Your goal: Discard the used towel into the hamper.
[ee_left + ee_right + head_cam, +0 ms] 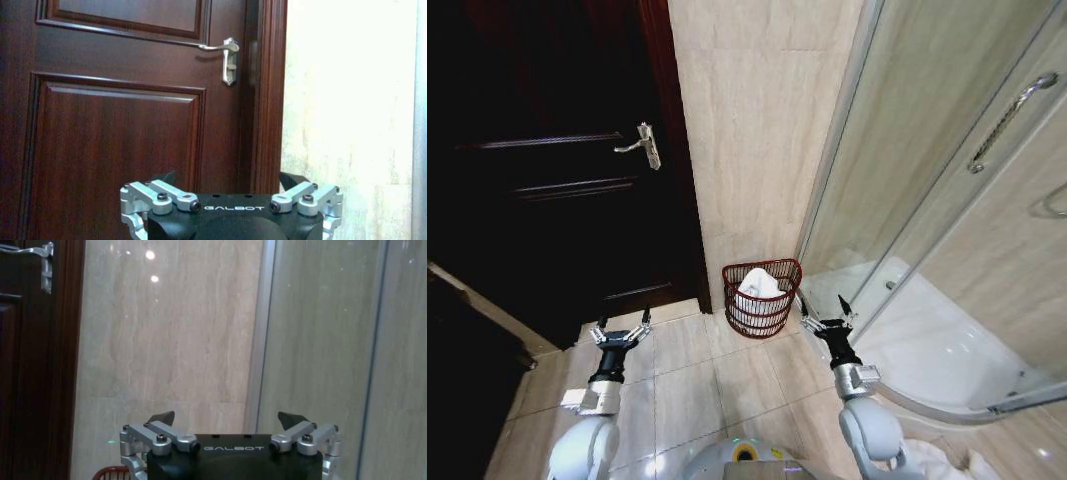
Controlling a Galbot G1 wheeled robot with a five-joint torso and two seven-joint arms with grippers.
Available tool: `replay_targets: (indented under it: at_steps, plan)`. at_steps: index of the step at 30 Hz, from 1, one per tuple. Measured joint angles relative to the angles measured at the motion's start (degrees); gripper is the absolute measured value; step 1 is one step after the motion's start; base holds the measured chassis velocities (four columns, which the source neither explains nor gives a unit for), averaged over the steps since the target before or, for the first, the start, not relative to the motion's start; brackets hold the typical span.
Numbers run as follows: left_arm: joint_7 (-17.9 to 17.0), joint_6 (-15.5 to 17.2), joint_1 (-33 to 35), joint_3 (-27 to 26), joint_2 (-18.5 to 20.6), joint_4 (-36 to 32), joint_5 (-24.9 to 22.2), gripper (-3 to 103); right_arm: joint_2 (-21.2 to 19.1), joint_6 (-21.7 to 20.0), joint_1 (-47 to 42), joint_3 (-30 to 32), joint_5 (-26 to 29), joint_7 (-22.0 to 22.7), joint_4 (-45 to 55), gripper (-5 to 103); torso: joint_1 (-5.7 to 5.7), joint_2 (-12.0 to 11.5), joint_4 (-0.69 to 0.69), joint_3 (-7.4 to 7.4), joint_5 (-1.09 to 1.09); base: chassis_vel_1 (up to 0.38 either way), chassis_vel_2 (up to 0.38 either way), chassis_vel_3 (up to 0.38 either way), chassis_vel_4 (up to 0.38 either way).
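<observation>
The hamper [762, 298], a small round basket of dark reddish-brown open weave that flares at the rim, stands on the tiled floor [697, 385] against the beige wall, between the dark wooden door [547, 170] and the glass shower enclosure [947, 200], with the white towel [760, 285] bunched inside it and rising just above the rim. My left gripper [620, 333] hangs low over the tiles before the door, fingers spread wide and empty. My right gripper [826, 312] hangs just beside the hamper, also spread wide and empty.

tiled floor [687, 385], hamper [762, 298] (against wall)
</observation>
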Motion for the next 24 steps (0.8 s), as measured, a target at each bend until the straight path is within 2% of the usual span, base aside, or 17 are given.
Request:
replay_targets:
  at_steps: [24]
  plan:
    - [0.26, -1.16, -0.30, 0.16, 0.26, 0.80, -0.39, 100, 0.39, 0.88, -0.20, 0.40, 0.17, -0.07, 0.06, 100, 0.00, 0.01, 0.00, 0.00, 0.00, 0.019, -0.020, -0.022, 0.020]
